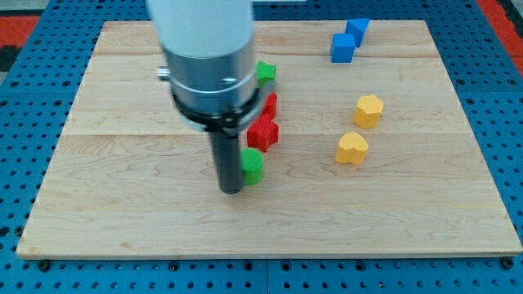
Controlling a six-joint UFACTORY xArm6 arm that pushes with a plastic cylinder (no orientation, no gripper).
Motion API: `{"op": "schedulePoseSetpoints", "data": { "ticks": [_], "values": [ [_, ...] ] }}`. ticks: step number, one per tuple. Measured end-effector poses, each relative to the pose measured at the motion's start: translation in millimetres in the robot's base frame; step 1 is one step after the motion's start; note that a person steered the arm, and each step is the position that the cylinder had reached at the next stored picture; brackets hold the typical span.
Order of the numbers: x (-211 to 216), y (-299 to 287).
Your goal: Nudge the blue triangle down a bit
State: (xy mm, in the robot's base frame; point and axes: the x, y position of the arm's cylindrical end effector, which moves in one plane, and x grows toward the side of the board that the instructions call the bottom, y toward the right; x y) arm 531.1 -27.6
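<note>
Two blue blocks sit at the view's top right. The upper one (pixel 358 29) looks like the blue triangle. The lower one (pixel 342 48) looks like a blue cube and touches it. My tip (pixel 231 190) is far from them, left of the board's middle. It rests against the left side of a green block (pixel 254 166). The wide arm body hides the board above the rod.
A red star (pixel 264 132) and another red block (pixel 270 104) sit just above the green block. A second green block (pixel 265 73) peeks out beside the arm. Two yellow blocks (pixel 368 110) (pixel 352 148) lie at the right. The wooden board (pixel 122 220) lies on blue pegboard.
</note>
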Motion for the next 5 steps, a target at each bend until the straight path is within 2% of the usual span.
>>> {"op": "schedulePoseSetpoints", "data": {
  "ticks": [1,2,3,4,5],
  "values": [
    [9,23],
    [42,58],
    [47,159],
    [47,236],
    [17,261]
  ]
}}
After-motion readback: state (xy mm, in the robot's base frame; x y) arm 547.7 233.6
